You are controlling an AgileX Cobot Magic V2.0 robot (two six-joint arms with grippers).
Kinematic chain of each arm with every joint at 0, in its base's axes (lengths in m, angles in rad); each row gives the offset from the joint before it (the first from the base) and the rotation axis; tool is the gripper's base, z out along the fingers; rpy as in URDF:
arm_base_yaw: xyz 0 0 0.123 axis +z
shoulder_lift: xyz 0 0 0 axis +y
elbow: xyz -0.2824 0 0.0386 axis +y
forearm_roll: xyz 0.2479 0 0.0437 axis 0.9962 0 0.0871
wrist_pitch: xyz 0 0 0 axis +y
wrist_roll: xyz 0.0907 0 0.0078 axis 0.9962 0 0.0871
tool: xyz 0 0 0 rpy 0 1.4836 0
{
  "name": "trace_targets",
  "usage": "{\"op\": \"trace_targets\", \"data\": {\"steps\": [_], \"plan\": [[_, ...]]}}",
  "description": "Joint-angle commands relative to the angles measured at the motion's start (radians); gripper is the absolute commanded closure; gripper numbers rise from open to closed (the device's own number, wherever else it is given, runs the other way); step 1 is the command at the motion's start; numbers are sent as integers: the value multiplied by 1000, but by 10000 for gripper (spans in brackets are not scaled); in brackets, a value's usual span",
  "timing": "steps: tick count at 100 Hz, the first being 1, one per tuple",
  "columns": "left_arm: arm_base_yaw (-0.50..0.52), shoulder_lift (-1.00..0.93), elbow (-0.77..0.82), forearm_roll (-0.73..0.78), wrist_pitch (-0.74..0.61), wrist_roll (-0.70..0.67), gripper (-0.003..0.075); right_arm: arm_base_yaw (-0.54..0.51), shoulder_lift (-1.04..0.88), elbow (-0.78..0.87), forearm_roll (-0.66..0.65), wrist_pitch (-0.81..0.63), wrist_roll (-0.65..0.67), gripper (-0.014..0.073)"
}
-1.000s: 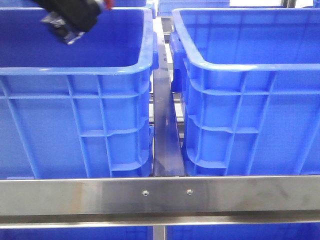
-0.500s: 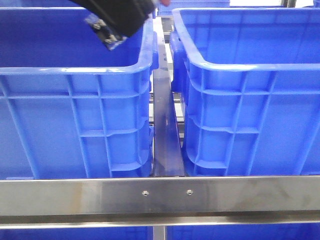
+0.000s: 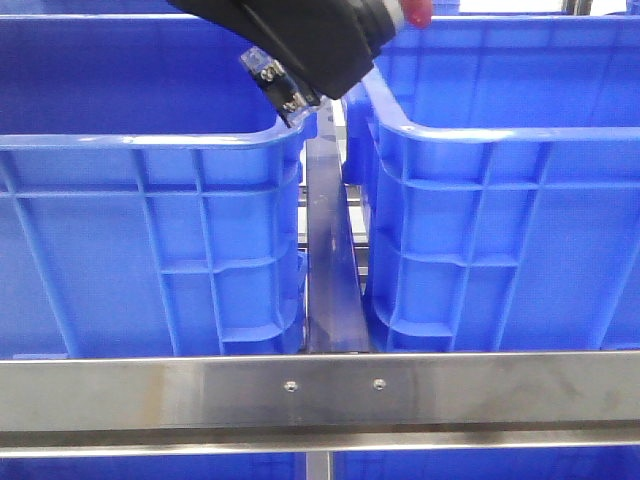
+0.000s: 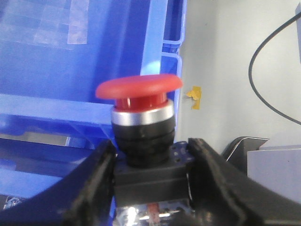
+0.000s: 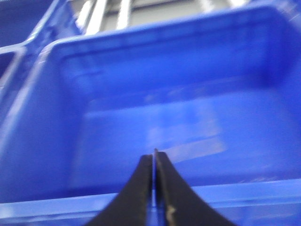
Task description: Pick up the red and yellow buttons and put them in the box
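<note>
1. Front view: you see the left arm (image 3: 300,40) above the gap between the two crates, the red button (image 3: 416,12) poking over the right box (image 3: 500,200).
2. Left wrist view: your left gripper (image 4: 150,155) clamps the button's black body (image 4: 143,141) between its fingers.
3. Right wrist view: your right gripper (image 5: 154,162) is closed, empty, above a blue crate (image 5: 141,84).

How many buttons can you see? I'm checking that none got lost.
1: a red button held in the left gripper, above the gap between the blue crates. The yellow one isn't visible.

Front camera faces two crates' walls closely; both wrist cameras overlook blue crate interiors.
</note>
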Motion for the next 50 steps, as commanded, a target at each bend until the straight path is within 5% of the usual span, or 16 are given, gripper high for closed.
{"op": "trace_targets", "data": {"steps": [1, 18, 50], "plan": [[-9, -29, -29, -47, -44, -2, 598, 44, 89, -101, 101, 0, -1, 387], [-9, -29, -29, -47, -44, -2, 598, 135, 249, -217, 260, 111, -1, -20], [-9, -29, -29, -38, -44, -2, 598, 258, 499, -415, 592, 260, -110, -63]]}}
